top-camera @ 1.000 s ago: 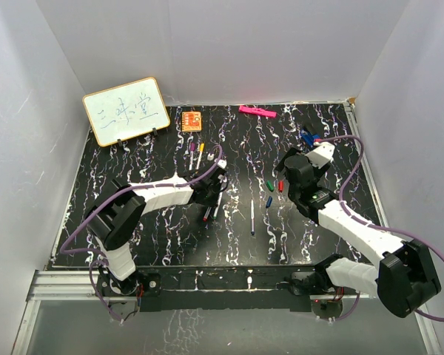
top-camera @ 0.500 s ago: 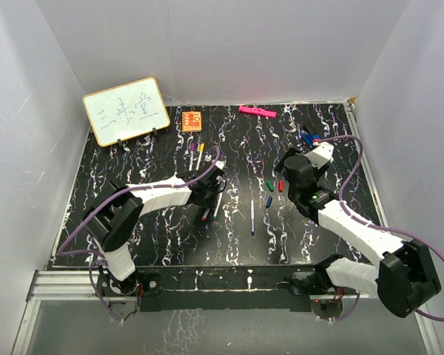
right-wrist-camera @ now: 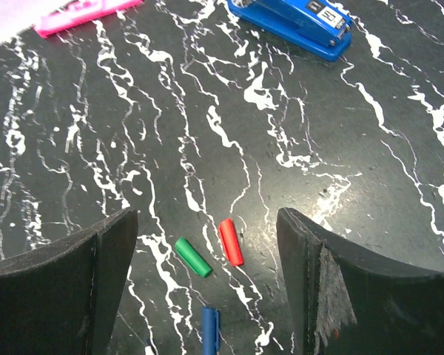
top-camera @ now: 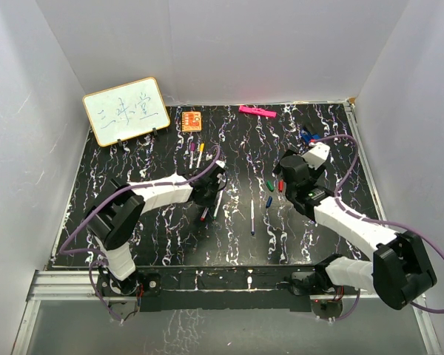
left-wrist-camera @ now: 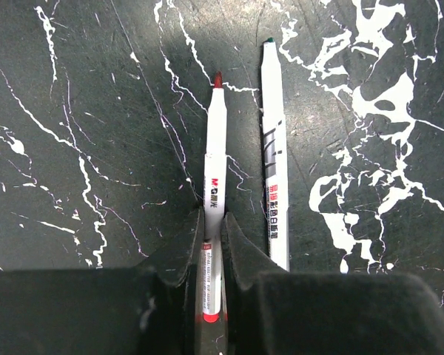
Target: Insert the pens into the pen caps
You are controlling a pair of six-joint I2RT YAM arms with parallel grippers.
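My left gripper (left-wrist-camera: 213, 222) is shut on the red-tipped pen (left-wrist-camera: 215, 155), which lies along the table with its tip pointing away. A green-tipped pen (left-wrist-camera: 274, 163) lies just right of it, outside the fingers. In the top view the left gripper (top-camera: 207, 198) is at centre left and a blue-tipped pen (top-camera: 252, 217) lies in the middle. My right gripper (right-wrist-camera: 207, 222) is open above the green cap (right-wrist-camera: 193, 257) and the red cap (right-wrist-camera: 231, 241), touching neither. The blue cap (right-wrist-camera: 210, 329) lies nearer. The purple pen (top-camera: 192, 157) and yellow pen (top-camera: 200, 155) lie farther back.
A blue clip-like object (right-wrist-camera: 292, 18) lies at the back right and a pink marker (right-wrist-camera: 85, 15) at the back. In the top view an orange notebook (top-camera: 192, 120) and a small whiteboard (top-camera: 126, 111) stand at the back left. White walls surround the table.
My right gripper has moved a little, over the caps. My left gripper has shifted slightly nearer, along the red-tipped pen.
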